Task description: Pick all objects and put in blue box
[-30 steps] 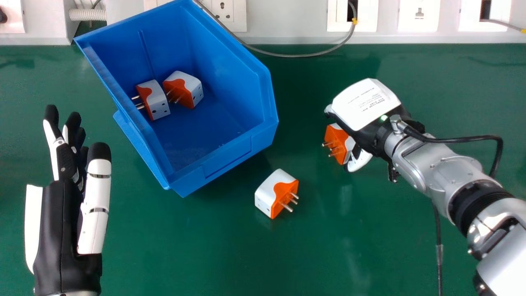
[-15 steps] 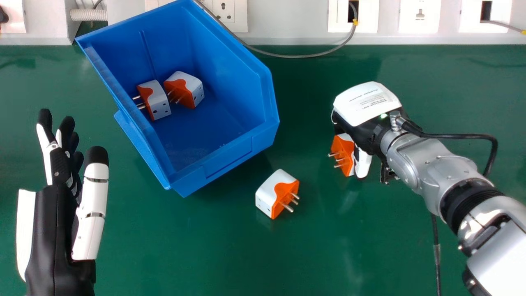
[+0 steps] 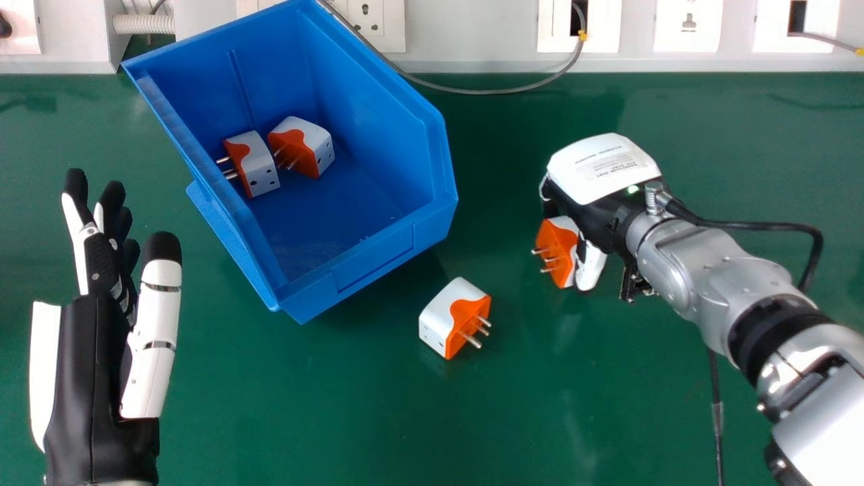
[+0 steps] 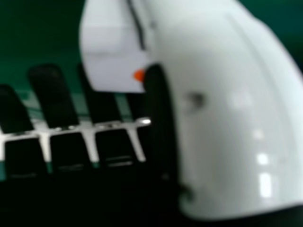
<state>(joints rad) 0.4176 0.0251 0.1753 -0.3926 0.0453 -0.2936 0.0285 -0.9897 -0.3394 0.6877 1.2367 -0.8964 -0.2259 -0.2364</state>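
In the head view my right hand (image 3: 604,169) is curled round an orange and white plug adapter (image 3: 557,244), its prongs pointing left. The right hand view has the thumb of my right hand (image 4: 227,113) against the adapter's white body (image 4: 113,52). Two similar adapters (image 3: 260,165) (image 3: 312,145) lie inside the blue box (image 3: 358,260). Another adapter (image 3: 453,318) rests on the green table, just right of the box's near corner. Over the table at the left, my left hand (image 3: 94,378) is open and holds nothing.
White wall sockets (image 3: 687,27) line the back edge of the green table (image 3: 304,418). A grey cable (image 3: 499,91) loops down from them behind the box. A black cable (image 3: 718,418) hangs beside my right forearm.
My right hand, with the adapter in it, has come slightly nearer and tilted. My left hand has shifted a little, first back toward the view's bottom, then forward again.
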